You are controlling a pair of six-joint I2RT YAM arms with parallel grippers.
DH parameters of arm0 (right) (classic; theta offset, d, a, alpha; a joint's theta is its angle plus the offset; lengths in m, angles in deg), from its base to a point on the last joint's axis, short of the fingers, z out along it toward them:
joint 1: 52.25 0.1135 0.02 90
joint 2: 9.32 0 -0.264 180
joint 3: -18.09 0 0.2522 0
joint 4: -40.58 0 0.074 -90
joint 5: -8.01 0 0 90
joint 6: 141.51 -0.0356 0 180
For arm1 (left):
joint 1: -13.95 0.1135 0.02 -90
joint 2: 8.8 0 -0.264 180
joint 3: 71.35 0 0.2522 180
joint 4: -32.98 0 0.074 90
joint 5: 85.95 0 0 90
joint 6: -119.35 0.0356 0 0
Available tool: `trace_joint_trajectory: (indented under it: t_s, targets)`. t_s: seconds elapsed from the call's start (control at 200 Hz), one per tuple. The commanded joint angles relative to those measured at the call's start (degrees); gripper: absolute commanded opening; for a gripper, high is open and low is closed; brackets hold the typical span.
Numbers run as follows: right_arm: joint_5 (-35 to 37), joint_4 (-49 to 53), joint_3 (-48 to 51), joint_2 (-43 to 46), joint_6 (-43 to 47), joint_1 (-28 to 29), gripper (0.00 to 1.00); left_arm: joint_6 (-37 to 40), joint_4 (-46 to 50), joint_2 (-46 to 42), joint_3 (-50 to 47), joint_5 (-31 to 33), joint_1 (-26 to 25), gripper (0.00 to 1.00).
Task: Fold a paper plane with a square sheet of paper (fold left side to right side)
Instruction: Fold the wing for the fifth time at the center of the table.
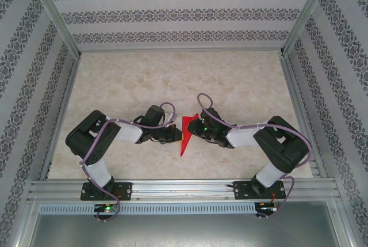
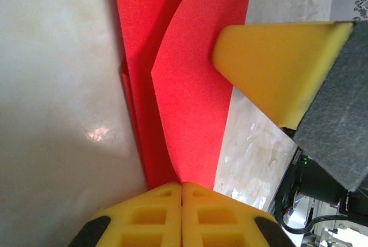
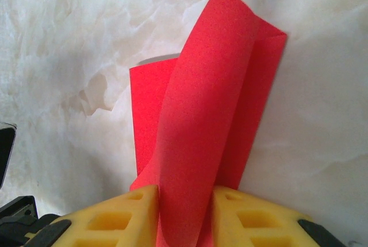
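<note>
Near the middle of the counter [image 1: 172, 80], the creased red paper [image 1: 186, 135] is pinched from the left by my closed left pincer [image 2: 182, 186], its raised flap between the open fingers of my right pincer [image 3: 184, 195].

Folded red paper [image 1: 185, 135], narrow creased pointed shape, lying between left gripper [image 2: 181, 185] and right gripper [image 3: 185, 192], one flap raised, seemingly pinched at left gripper's fingertips only.

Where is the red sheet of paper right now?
In the top view the red paper lies mid-width on the table, toward its near edge; the left tool pinches it and the right tool straddles it.
</note>
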State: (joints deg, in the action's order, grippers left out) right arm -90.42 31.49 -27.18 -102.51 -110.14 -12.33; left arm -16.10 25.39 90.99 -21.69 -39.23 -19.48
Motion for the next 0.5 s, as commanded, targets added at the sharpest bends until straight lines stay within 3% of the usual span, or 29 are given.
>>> trace_joint_trajectory:
  t_s: [0.0, 0.495]
  targets:
    - [-1.33, 1.15, -0.52, -4.57, -0.19, 1.06, 0.3, 0.09, 1.31, -1.11, -0.39, -0.46, -0.84, 0.06]
    - [-1.59, 0.64, -0.25, -3.77, -0.48, 1.17, 0.3, -1.03, 0.17, -0.21, -0.86, 0.32, -1.72, 0.06]
